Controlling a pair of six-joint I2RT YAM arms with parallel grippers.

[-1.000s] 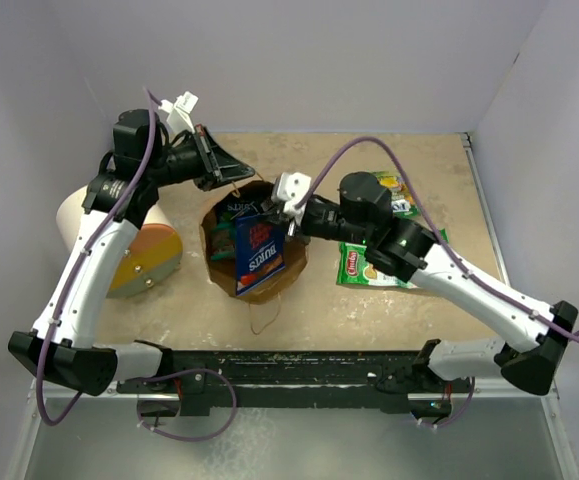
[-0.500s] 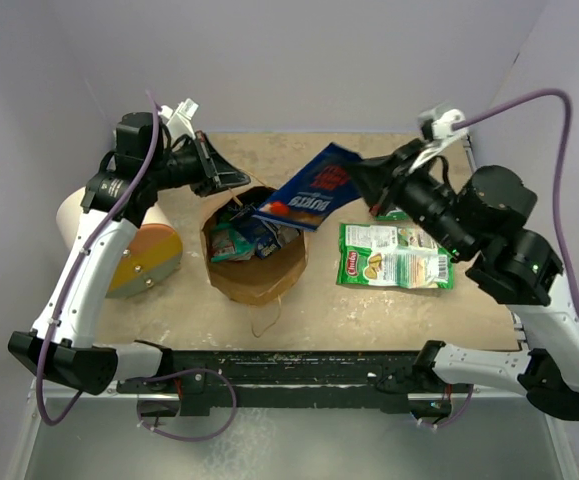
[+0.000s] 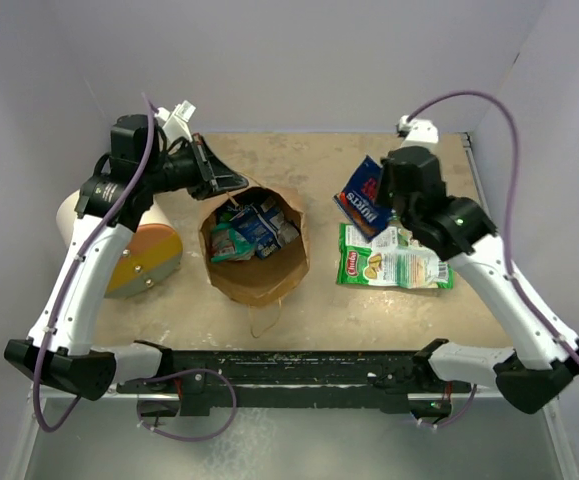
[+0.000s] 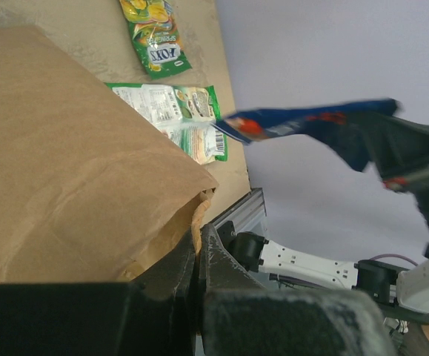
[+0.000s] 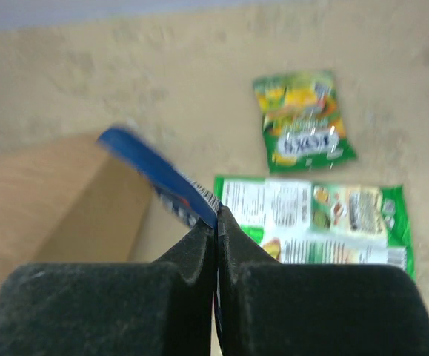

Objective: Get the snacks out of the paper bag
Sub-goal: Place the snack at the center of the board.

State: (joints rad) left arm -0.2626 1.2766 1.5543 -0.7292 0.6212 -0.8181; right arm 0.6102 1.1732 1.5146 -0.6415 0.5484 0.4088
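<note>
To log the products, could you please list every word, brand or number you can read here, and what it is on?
No text reads reliably.
dark blue packet: white lettering, tilted and too small.
green-edged packet: red oval logo and fine print, too small.
green-yellow packet: white lettering, upside down and blurred.
packets in the paper bag: too small.

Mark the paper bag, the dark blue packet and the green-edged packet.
paper bag (image 3: 261, 282), top external view, near outer wall
dark blue packet (image 3: 361, 200), top external view, middle of face
green-edged packet (image 3: 394, 264), top external view, printed middle
</note>
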